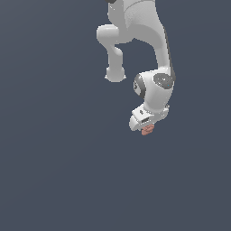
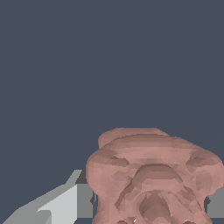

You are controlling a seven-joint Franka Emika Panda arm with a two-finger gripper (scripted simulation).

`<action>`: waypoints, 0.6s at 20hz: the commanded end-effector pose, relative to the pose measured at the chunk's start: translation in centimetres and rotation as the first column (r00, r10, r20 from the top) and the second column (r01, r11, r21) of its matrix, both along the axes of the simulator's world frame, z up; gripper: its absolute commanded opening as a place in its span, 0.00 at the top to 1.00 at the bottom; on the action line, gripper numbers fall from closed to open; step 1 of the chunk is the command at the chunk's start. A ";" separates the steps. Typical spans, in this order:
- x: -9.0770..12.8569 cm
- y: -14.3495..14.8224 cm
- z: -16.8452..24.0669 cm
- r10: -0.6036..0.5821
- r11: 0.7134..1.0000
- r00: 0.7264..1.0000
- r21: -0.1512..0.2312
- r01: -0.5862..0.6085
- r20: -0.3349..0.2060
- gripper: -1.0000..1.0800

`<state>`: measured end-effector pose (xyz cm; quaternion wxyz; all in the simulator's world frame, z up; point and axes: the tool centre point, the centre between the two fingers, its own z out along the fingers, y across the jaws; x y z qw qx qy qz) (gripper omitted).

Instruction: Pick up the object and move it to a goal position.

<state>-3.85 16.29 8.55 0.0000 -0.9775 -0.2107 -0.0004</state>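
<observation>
Claw gripping pink blob, seemingly carrying it; transport step underway; next calling for steady travel to unseen goal.

object mostly hidden under claw; arm cut off by exterior view's top edge

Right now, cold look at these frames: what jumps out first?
The white arm coming down from the top of the exterior view against a flat dark grey-blue background, nothing else around it. Then the small salmon-pink lumpy object tucked right under the gripper. In the wrist view that object fills the lower right of the frame close to the camera, with a pale finger showing beside it.
</observation>
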 end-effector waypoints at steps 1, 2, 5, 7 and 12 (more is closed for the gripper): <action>0.6 1.8 1.0 -0.001 1.000 1.000 0.000 0.001 0.000 1.00; 0.8 2.4 1.2 -0.001 1.000 1.000 0.000 0.001 0.000 1.00; 1.2 3.7 1.9 -0.001 1.000 1.000 0.000 0.001 0.000 1.00; 1.4 4.3 2.2 -0.001 1.000 1.000 0.000 0.001 0.000 1.00; 1.7 4.7 2.4 -0.001 1.000 1.000 0.000 0.001 0.000 1.00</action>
